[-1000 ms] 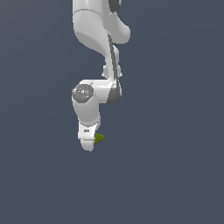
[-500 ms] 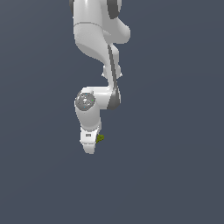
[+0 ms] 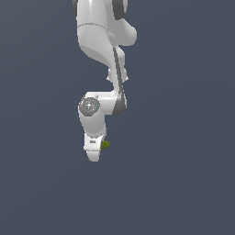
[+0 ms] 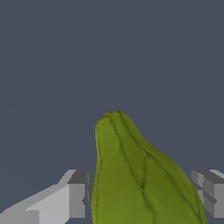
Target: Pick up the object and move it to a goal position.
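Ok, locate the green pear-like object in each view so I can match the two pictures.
Exterior view: the green object is a tiny speck showing at the lower end of the white arm, on the exterior view's right side of the gripper.
Wrist view: the green object fills the near middle of the picture, between the grey fingers.
Shared landmark: the gripper, right beside the object in both views.

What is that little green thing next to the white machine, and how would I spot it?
Follow the big white robot arm down to its lower tip, the gripper. Peeking out on the exterior view's right of that tip is a small olive-green, lumpy, pear-like blob. It is the only coloured thing against the white arm and plain grey-blue background.
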`<state>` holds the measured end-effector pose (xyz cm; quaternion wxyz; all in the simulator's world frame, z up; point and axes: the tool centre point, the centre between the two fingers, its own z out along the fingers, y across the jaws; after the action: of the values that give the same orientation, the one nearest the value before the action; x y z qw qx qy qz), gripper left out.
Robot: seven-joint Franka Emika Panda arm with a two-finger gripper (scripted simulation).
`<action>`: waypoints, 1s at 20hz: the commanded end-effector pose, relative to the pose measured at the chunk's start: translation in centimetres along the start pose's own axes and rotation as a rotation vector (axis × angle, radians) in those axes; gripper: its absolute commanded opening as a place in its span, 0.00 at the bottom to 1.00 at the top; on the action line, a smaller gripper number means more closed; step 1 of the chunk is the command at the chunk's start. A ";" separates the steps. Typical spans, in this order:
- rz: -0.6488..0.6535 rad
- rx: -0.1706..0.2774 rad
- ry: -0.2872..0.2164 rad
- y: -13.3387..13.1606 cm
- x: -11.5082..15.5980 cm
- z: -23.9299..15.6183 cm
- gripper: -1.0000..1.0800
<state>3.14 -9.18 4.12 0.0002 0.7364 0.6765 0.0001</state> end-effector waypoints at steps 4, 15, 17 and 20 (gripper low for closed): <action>0.000 0.000 0.000 0.0 -0.1 -0.3 0.00; -0.001 0.000 0.000 0.9 -1.6 -7.0 0.00; -0.001 0.000 0.001 1.2 -2.1 -9.0 0.00; -0.002 0.000 0.001 1.6 -2.8 -12.2 0.00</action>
<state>4.29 -11.70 14.54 -0.0013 0.7360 0.6769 -0.0004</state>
